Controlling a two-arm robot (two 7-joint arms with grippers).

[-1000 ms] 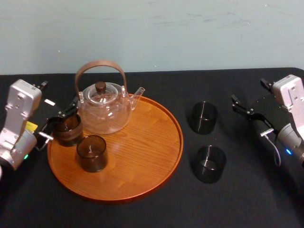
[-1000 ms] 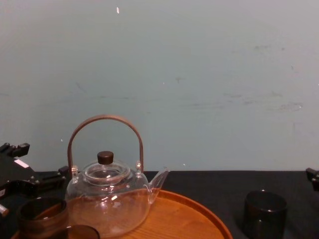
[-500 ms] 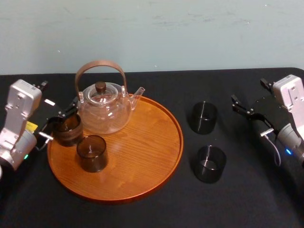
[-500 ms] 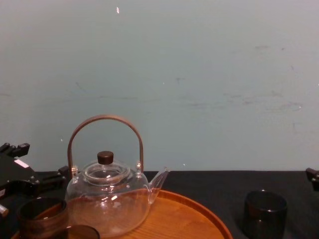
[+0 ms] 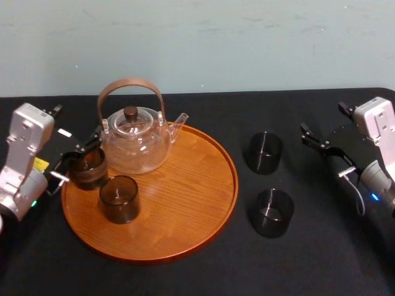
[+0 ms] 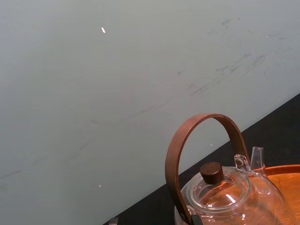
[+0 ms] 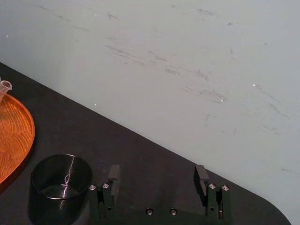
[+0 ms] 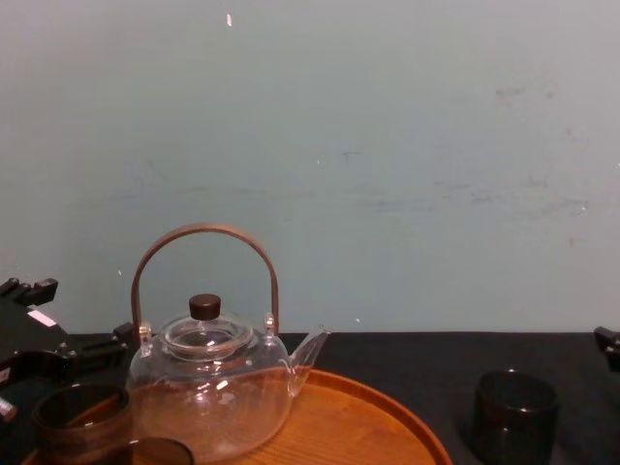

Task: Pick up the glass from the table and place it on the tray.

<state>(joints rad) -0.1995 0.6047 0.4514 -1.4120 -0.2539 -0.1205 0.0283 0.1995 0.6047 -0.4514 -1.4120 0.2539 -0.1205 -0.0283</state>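
**Static scene: nothing sits between the left jaws**

Nothing has shifted in the last second. Your left gripper (image 5: 79, 155) is open and empty; the glass (image 5: 89, 174) stands outside its jaws on the tray (image 5: 185, 203). Your right gripper (image 7: 157, 172) is spread and empty, with a table glass (image 7: 60, 185) just beside one jaw. Risk, in my judgement: a skewed withdrawal drags the glass or knocks the teapot (image 5: 136, 140) just beyond the far jaw.

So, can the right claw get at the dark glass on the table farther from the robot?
Probably yes. The right claw is open and points past that glass, with bare black table between them. The other table glass sits nearer, off that line. The left claw is at the tray.
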